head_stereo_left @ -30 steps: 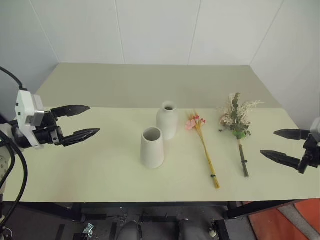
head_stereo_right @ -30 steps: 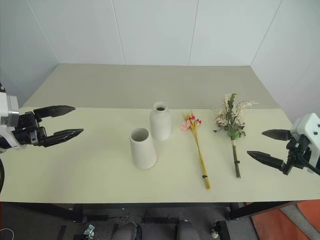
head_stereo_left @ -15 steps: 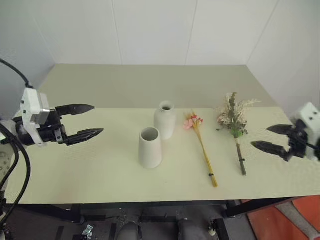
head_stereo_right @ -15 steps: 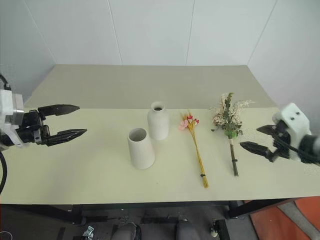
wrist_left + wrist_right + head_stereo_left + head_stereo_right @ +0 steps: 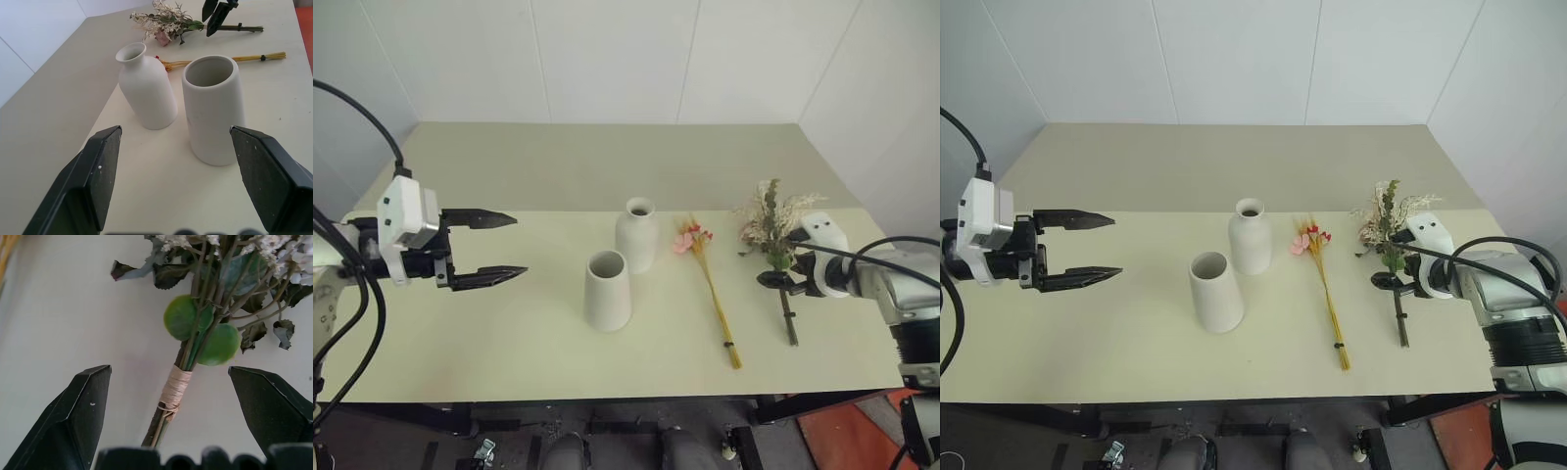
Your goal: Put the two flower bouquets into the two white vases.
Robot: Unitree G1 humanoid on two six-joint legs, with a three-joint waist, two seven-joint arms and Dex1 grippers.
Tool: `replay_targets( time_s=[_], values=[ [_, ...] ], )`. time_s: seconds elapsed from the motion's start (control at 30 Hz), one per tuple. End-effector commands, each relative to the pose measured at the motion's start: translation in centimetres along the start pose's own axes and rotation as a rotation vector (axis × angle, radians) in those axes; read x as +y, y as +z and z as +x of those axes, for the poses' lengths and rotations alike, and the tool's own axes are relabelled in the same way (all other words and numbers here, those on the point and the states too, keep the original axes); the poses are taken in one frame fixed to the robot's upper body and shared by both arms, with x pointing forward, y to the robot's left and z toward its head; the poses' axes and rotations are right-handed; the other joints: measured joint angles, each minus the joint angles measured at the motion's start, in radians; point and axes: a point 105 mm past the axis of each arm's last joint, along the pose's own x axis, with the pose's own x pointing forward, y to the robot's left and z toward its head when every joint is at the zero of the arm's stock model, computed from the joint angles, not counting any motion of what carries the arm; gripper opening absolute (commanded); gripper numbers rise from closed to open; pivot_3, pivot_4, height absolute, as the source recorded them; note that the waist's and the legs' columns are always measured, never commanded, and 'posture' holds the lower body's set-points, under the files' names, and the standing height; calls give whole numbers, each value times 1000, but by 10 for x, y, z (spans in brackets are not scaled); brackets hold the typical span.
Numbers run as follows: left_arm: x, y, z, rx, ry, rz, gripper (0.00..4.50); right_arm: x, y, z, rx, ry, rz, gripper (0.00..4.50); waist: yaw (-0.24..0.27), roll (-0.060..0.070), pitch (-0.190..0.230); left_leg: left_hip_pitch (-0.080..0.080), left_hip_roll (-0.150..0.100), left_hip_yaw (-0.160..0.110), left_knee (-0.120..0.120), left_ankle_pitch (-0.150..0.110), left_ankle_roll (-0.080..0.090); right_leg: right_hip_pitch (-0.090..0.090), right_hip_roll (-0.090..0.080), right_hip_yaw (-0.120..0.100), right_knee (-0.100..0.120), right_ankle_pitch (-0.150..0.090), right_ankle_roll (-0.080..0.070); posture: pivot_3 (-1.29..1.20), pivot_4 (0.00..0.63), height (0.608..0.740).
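Pale yellow-green surface (image 5: 509, 343) carries both matte white ceramic vases (image 5: 608, 291) mid-table, while the right end effector (image 5: 781, 272), jaws wide and empty, has swung in from the edge to straddle the lying bushy cream-sprigged bouquet's (image 5: 775, 235) green stem.

Both grippers (left (image 5: 494, 247), right (image 5: 783, 271)) hold fingers spread wide.

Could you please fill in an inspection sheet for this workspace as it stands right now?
Surface: pale table, level.
Job's things: cone vase and bottle vase upright, unfilled; slim bouquet and bushy bouquet lying flat.
Clutter: nothing seen.
Grippers: left gripper open, held off to the vases' left; right gripper open, fingers either side of the bushy bouquet's wrapped stem.
Cables: black cables on both arms.
Surroundings: white walls.
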Motion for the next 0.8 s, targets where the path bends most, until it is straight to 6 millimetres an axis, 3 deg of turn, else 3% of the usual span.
replay_targets(
  time_s=[0.03,0.1,0.37,0.43,0.53,0.57,0.67,0.8],
  values=[
    [-1,8,-2,-9,6,43,3894,-11,9,-2,-18,-42,3,4098,-1,0,0,0,0,0,0,0,0,0,0,0,0,0,0,0,150,740],
    [-1,7,-3,-6,11,40,3894,-12,9,0,-10,-29,16,3569,-1,0,0,0,0,0,0,0,0,0,0,0,0,0,0,0,150,740],
    [-4,4,-4,-7,23,26,3894,-11,11,8,9,0,50,716,-2,0,0,0,0,0,0,0,0,0,0,0,0,0,0,0,150,740],
    [-4,4,-4,-7,25,24,3894,-12,13,9,5,-6,64,211,-2,0,0,0,0,0,0,0,0,0,0,0,0,0,0,0,150,740],
    [-3,4,-6,-5,34,24,3894,-16,23,8,-34,-35,65,211,-3,0,0,0,0,0,0,0,0,0,0,0,0,0,0,0,150,740],
    [-2,3,-6,-3,39,24,3894,-20,34,7,-100,-80,48,211,-3,0,0,0,0,0,0,0,0,0,0,0,0,0,0,0,150,740],
    [-1,2,-9,8,50,20,3894,-30,81,-7,-394,-247,0,211,-7,0,0,0,0,0,0,0,0,0,0,0,1,0,0,0,150,740],
    [2,0,-15,3,79,0,3894,-17,146,-44,-831,-350,-34,211,-11,1,0,0,0,0,-1,0,0,-2,0,1,1,0,0,0,150,740]
  ],
)
